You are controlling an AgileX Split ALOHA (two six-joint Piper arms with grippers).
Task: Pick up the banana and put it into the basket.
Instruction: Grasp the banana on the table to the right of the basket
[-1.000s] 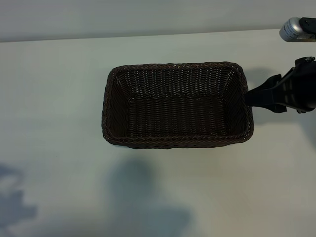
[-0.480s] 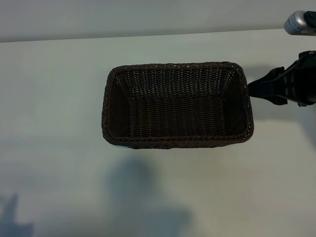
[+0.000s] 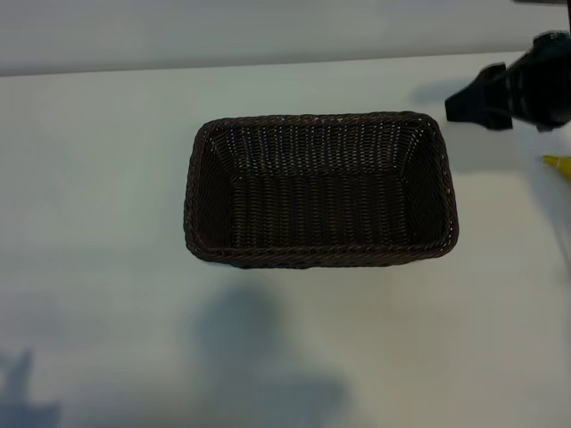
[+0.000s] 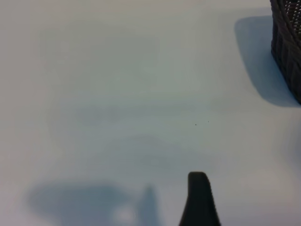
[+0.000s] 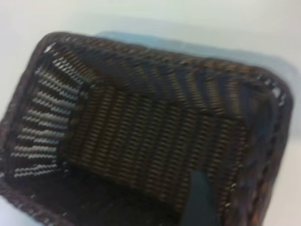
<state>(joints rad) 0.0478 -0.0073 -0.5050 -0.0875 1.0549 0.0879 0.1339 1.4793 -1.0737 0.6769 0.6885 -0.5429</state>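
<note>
1. Left gripper (image 4: 198, 200): it appears only in the left wrist view, where one dark fingertip enters the frame. The jaws stand spread wide. Nothing is between them, and nothing touches the fingertip. Below the fingertip lies the bare surface (image 4: 117, 94), which carries soft shadows. Farther off, one woven corner of the basket (image 4: 288, 47) shows at the frame edge, well apart from this gripper.

2. Surface, near part: in the exterior view the near strip of the surface (image 3: 107, 294) is pale and plain, with grey shadows at the near edge and in front of the basket.

3. Basket (image 3: 189, 201): a dark-brown rectangular wicker basket with a braided rim stands upright at mid-surface, long side across the view. The right wrist view looks down into the basket (image 5: 141, 141) and shows only woven floor and walls.

4. Banana (image 3: 558, 166): only a yellow pointed end shows, at the right edge of the exterior view. It lies on the surface, outside the basket and apart from its right end.

5. Right gripper (image 3: 464, 105): it hangs beyond the basket's far right corner, pointing toward that corner, clear of the rim and of the banana. Whether it is spread or pressed together cannot be told. No object is seen in it.

6. Room: beyond the far edge of the surface, a plain light wall (image 3: 268, 31) closes the view.
</note>
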